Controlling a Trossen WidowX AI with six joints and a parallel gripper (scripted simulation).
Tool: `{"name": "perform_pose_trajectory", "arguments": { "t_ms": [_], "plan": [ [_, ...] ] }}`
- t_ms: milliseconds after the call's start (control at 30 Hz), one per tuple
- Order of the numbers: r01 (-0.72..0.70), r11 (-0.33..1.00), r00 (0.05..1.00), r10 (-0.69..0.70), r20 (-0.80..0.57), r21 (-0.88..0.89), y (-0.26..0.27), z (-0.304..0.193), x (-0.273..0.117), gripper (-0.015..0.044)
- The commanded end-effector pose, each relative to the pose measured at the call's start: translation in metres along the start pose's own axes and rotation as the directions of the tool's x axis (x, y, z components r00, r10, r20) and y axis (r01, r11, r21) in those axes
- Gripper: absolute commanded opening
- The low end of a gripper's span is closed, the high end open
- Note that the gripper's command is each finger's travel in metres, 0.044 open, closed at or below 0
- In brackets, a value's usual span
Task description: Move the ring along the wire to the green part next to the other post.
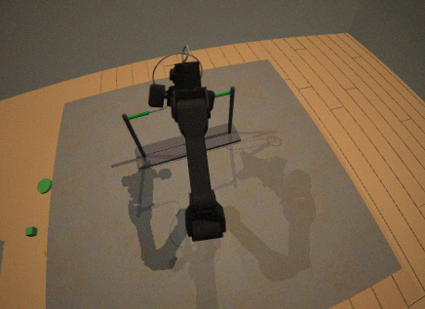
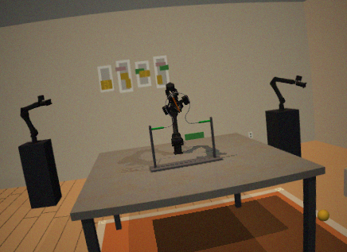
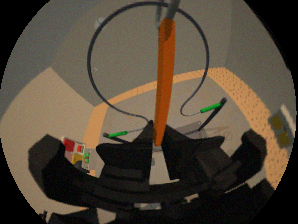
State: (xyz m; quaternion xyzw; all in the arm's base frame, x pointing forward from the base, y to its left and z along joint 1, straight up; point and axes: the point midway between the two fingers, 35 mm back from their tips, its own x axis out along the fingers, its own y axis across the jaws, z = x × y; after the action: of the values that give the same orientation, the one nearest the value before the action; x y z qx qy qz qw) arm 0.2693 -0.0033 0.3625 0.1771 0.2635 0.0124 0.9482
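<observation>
The orange handle [image 3: 165,75] [image 2: 176,104] is between the closed fingertips of my gripper [image 3: 154,121]. The ring [image 3: 163,14] [image 1: 184,59] is at the handle's far end, seen nearly edge-on around the top of the tall loop of thin grey wire [image 3: 208,56]. Contact between ring and wire cannot be made out. One green part [image 1: 137,115] [image 2: 157,128] [image 3: 118,134] and the other green part [image 1: 223,94] [image 2: 204,122] [image 3: 210,107] lie beside the posts. The arm hides the fingers in the top view. In the wrist view, the wire's lower left bend passes close behind the fingertips; its distance is unclear.
Two dark posts [image 1: 135,136] [image 1: 231,111] rise from a grey base bar [image 2: 187,164] on the table [image 2: 119,190]. The arm stands behind the wire in the exterior view. Two other arms stand on black pedestals [image 2: 40,174] [image 2: 283,130], far from the wire.
</observation>
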Motion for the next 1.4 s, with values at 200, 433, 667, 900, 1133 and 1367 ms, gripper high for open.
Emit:
{"name": "perform_pose_trajectory", "arguments": {
  "t_ms": [200,433,667,900,1133,1367],
  "plan": [
    [0.063,0.992,0.998,-0.061,0.016,-0.105,-0.004,-0.001,0.001,-0.0150],
    [0.108,0.978,0.994,-0.103,0.034,-0.178,-0.007,0.000,0.001,-0.0150],
    [0.153,0.956,0.988,-0.143,0.055,-0.250,-0.010,0.000,0.001,-0.0150],
    [0.197,0.927,0.980,-0.181,0.079,-0.319,-0.013,0.001,0.001,-0.0150],
    [0.241,0.891,0.971,-0.217,0.105,-0.385,-0.016,0.002,0.000,-0.0150],
    [0.283,0.848,0.959,-0.249,0.134,-0.447,-0.019,0.003,0.000,-0.0150]
  ]
}}
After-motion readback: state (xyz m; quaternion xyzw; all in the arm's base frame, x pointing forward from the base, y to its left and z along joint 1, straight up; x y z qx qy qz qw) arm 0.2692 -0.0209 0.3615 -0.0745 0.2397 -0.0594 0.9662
